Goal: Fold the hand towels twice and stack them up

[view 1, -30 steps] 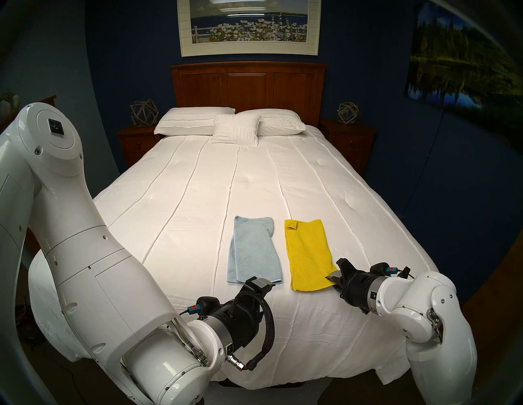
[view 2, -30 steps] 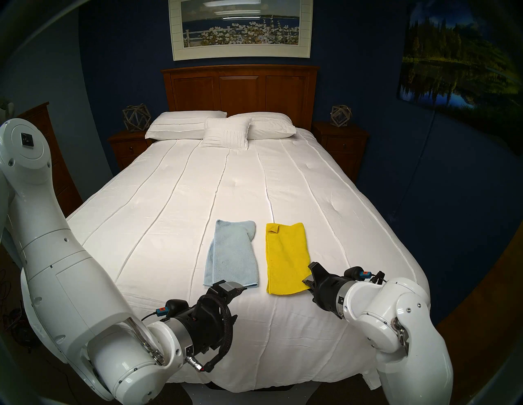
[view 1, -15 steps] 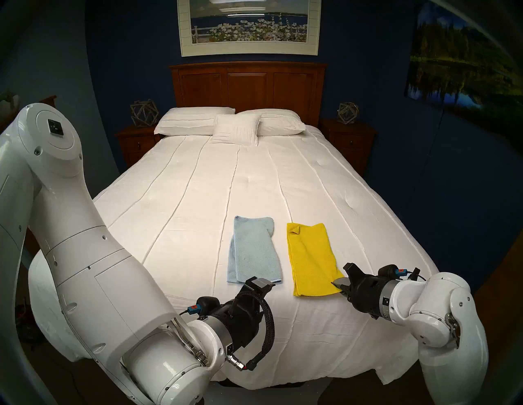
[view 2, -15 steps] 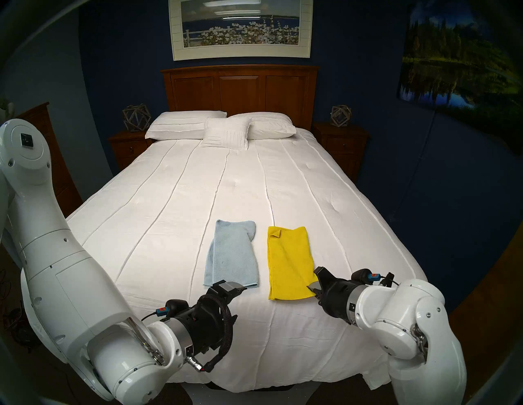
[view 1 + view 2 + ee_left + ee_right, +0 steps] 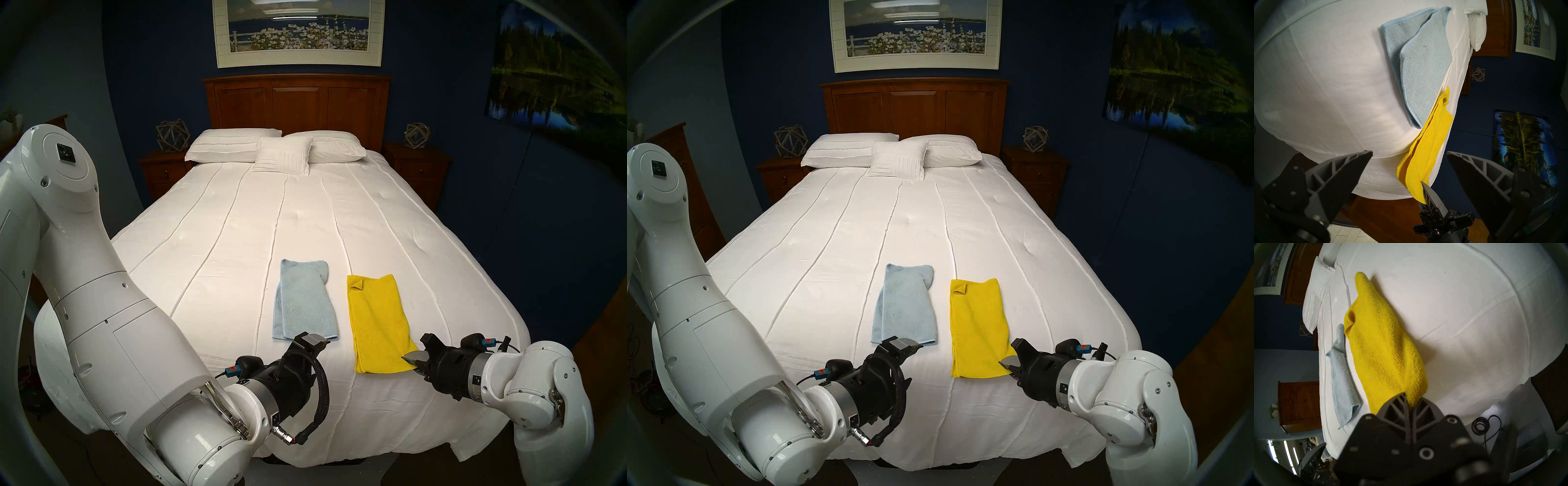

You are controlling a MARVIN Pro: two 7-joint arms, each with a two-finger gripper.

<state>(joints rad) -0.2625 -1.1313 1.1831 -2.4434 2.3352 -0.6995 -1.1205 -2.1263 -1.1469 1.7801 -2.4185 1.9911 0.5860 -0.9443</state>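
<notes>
The right gripper's [image 5: 412, 360] fingers are clamped on the near right corner of the bright yellow microfibre hand towel [image 5: 378, 320], folded on the white quilted bed [image 5: 237, 237]. The pale blue microfibre hand towel [image 5: 303, 300] lies just beside it; the left gripper's [image 5: 1409, 162] fingers stand apart, empty.

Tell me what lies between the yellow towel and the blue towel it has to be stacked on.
Nothing visible does. The yellow towel, its near corner pinched in the right pincer, lies beside the blue towel with only a strip of bare white bedspread between them. The open left pincer hovers at the blue towel's near edge, not in that gap.
</notes>
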